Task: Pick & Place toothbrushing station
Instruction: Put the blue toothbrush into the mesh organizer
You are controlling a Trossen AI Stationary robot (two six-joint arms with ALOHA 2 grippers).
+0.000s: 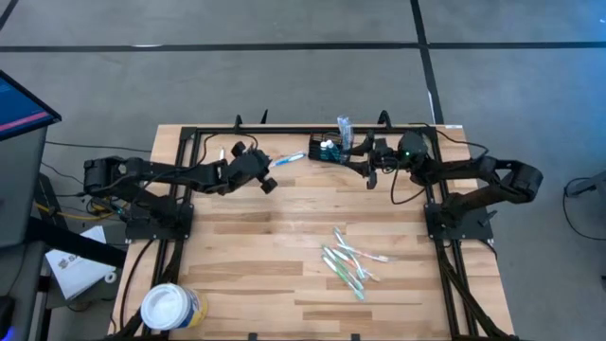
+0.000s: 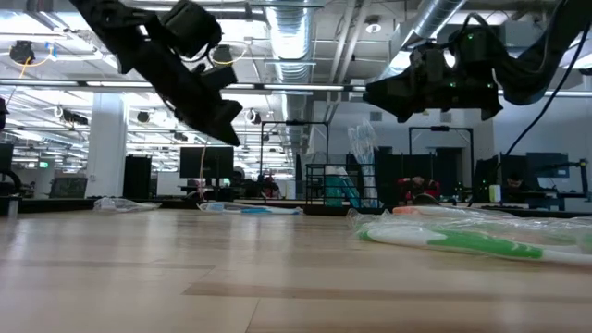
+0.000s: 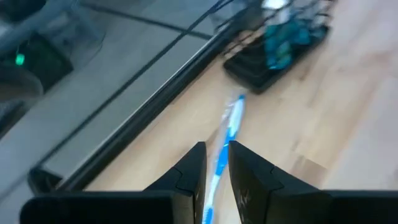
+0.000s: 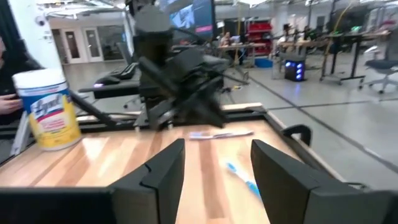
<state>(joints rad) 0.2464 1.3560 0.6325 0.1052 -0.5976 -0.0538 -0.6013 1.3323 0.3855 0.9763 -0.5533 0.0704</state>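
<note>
The toothbrushing station (image 1: 329,149) is a black wire-mesh caddy at the table's far edge, with teal items and a wrapped brush standing in it. It also shows in the left wrist view (image 3: 273,46) and the low view (image 2: 340,190). A blue-and-white toothbrush (image 1: 290,158) lies flat on the table to its left (image 2: 264,210). My left gripper (image 1: 268,176) hangs above that brush's near end, pointing along it toward the caddy. Its fingers (image 3: 216,155) are a narrow gap apart, and the brush (image 3: 231,124) shows through that gap. My right gripper (image 1: 367,169) is open in the air just right of the caddy, with nothing between its fingers (image 4: 217,162).
Several loose toothbrushes (image 1: 350,265) lie in a heap at the table's right middle (image 2: 462,236). A wrapped brush (image 4: 221,134) lies near the far left corner. A round white tub (image 1: 170,308) stands at the near left corner. Black frame rails (image 1: 284,128) border the table.
</note>
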